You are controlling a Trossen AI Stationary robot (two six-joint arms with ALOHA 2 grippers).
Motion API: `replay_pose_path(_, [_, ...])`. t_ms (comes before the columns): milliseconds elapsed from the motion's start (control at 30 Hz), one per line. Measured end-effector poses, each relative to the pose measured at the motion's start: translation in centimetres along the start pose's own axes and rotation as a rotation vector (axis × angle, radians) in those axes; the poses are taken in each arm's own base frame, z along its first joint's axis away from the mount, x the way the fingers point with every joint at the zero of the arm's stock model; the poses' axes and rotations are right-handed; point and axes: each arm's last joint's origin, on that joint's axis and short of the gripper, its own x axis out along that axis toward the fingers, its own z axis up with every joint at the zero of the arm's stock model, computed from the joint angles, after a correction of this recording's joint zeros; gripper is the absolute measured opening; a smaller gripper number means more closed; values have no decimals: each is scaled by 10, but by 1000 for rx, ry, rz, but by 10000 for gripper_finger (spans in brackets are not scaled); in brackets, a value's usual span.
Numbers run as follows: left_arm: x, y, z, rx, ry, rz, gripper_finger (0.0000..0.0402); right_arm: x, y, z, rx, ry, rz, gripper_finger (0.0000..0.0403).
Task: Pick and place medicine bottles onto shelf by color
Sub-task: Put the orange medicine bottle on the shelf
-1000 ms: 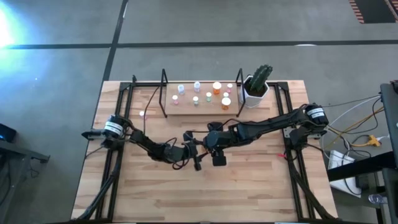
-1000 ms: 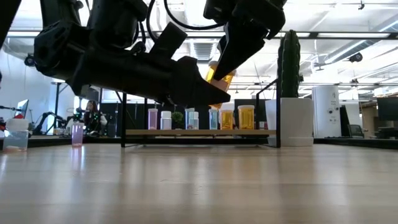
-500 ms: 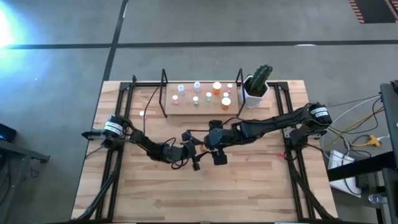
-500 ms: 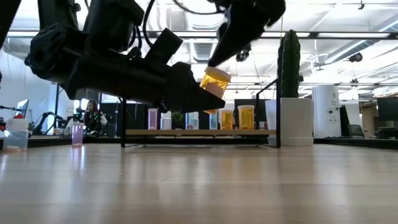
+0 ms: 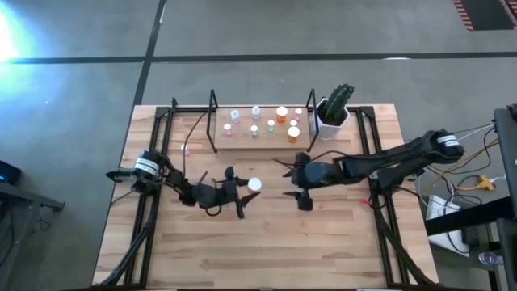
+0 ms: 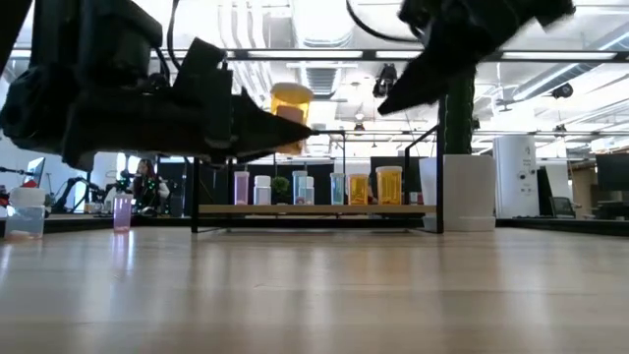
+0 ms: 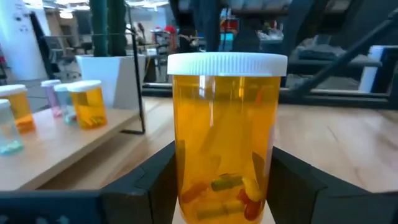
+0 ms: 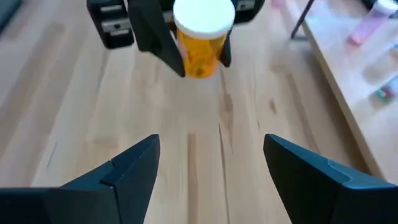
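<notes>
Your left gripper (image 5: 247, 188) pinches the orange bottle (image 7: 226, 134) upright. The shelf (image 5: 242, 139) sits just beyond it. Your right gripper (image 8: 208, 167) is spread.

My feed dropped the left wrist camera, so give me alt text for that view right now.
An orange bottle with a white cap stands upright between the left gripper's two dark fingers, pills visible at its bottom. Beyond it to one side, the shelf holds several more bottles, and a white pot stands past them. Bare wooden table fills the other side.
</notes>
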Motion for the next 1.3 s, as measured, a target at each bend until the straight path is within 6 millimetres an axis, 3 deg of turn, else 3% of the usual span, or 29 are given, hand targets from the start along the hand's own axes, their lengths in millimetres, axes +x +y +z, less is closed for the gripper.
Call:
replay_pose_path(167, [6, -6, 7, -16, -35, -94, 182, 10, -1, -44, 36, -266, 16, 276])
replay_pose_path(367, [13, -12, 13, -6, -70, -122, 182, 20, 1, -68, 46, -536, 101, 276])
replay_pose_path(533, [15, -13, 16, -11, -82, -127, 182, 45, 5, -67, 46, -600, 130, 276])
replay_pose_path(800, [14, -13, 15, -10, -78, -126, 183, 81, 9, -49, 34, -665, 116, 273])
replay_pose_path(1033, [15, -13, 15, -7, -75, -135, 183, 86, 10, -34, 22, -699, 119, 248])
replay_pose_path(1300, [16, -13, 12, 9, -47, -132, 183, 89, 11, -33, 10, -660, 114, 205])
